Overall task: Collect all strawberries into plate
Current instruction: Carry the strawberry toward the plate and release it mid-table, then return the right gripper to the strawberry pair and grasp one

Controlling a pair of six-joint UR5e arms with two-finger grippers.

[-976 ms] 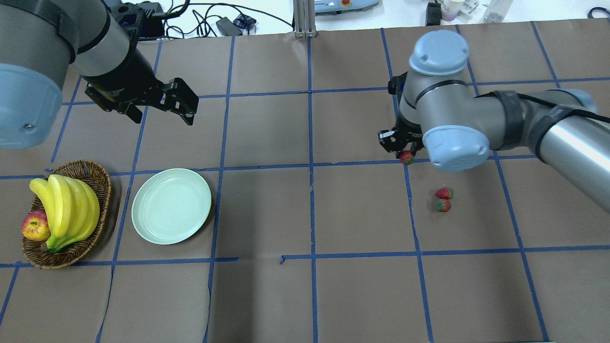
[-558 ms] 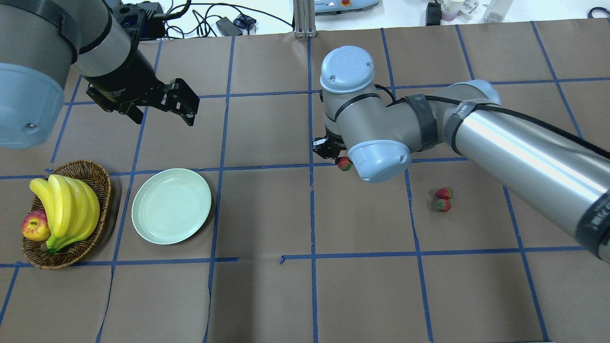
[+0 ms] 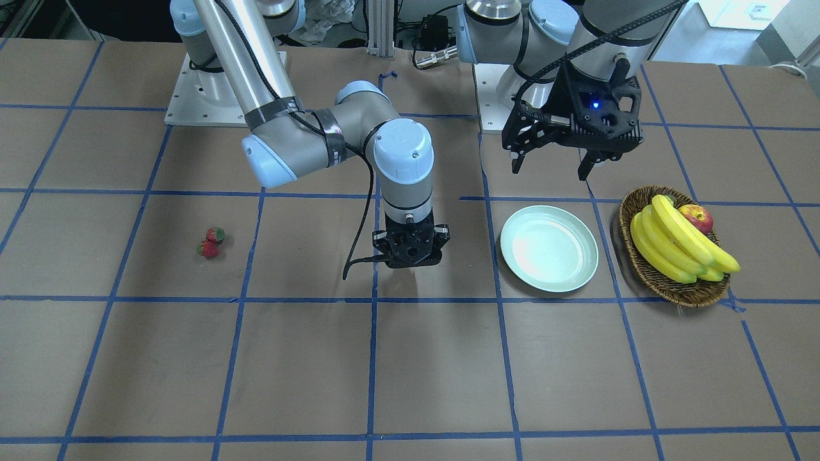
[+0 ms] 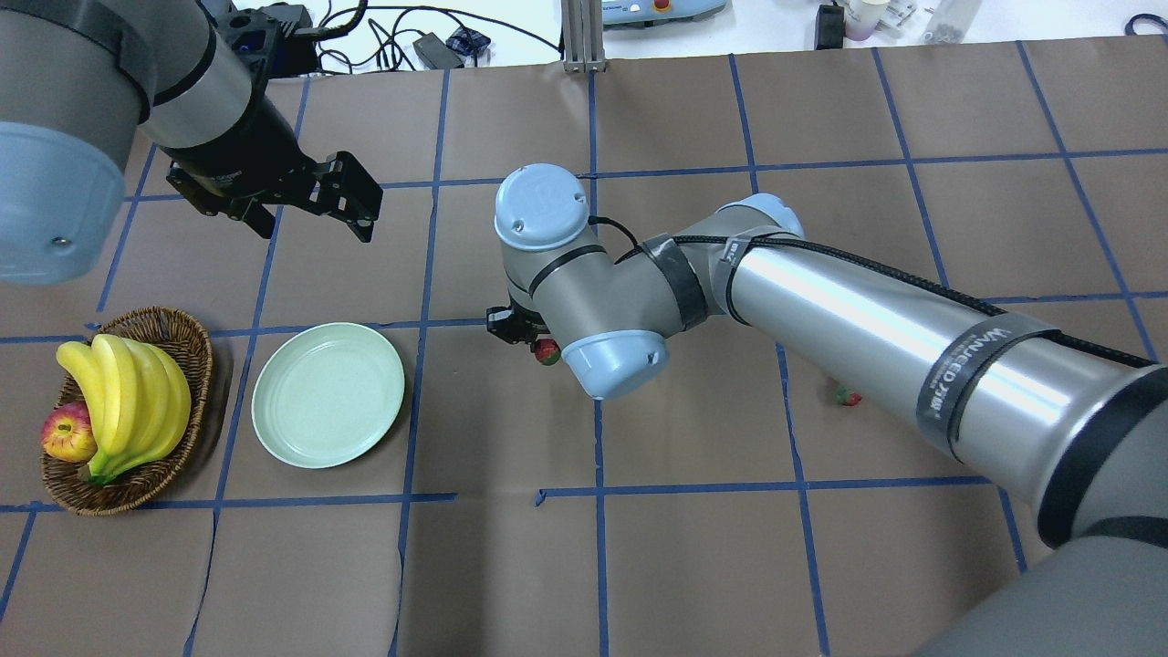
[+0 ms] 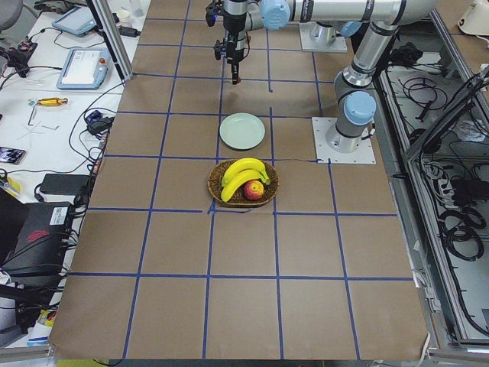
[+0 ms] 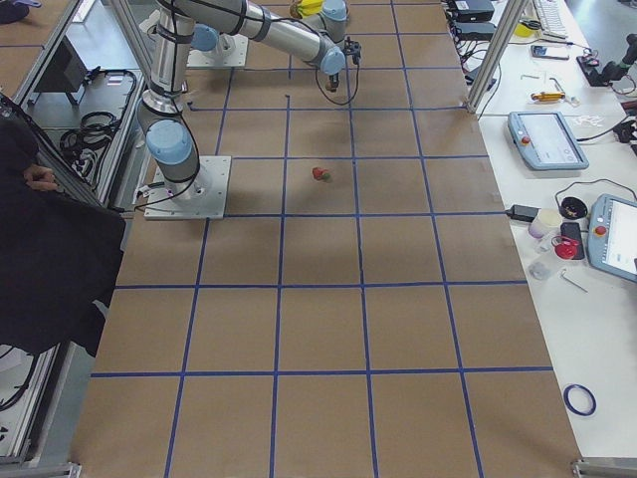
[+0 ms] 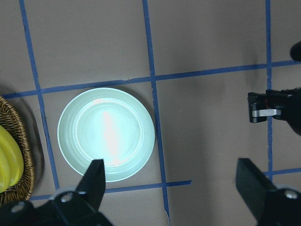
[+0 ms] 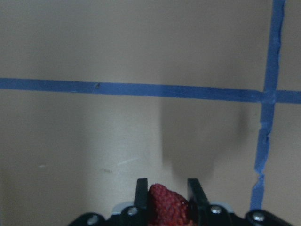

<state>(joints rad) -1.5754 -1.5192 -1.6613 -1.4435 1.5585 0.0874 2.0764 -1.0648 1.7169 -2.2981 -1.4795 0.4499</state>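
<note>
A: So, how far along is the collecting, starting close in at the right gripper (image 8: 167, 188)?
B: Its two black fingers (image 8: 141, 193) are clamped on one small red strawberry with a green cap (image 8: 165, 205), held clear above the brown paper-covered table (image 8: 94, 132). I'd judge that this berry is in transit, not delivered

A: And a little further on?
B: The round, pale mint-green glossy plate (image 4: 328, 394) lies near, towards the robot's left, with nothing in it. So none of the three is home yet

A: The other arm?
B: The left gripper (image 3: 549, 169) hangs above the table beside the plate, jaws spread wide, holding nothing

A: Farthest out?
B: Two more red strawberries (image 3: 211, 243) lie touching each other on the table, well apart from the plate. By my reckoning, one drop and two whole pickups are left
</note>
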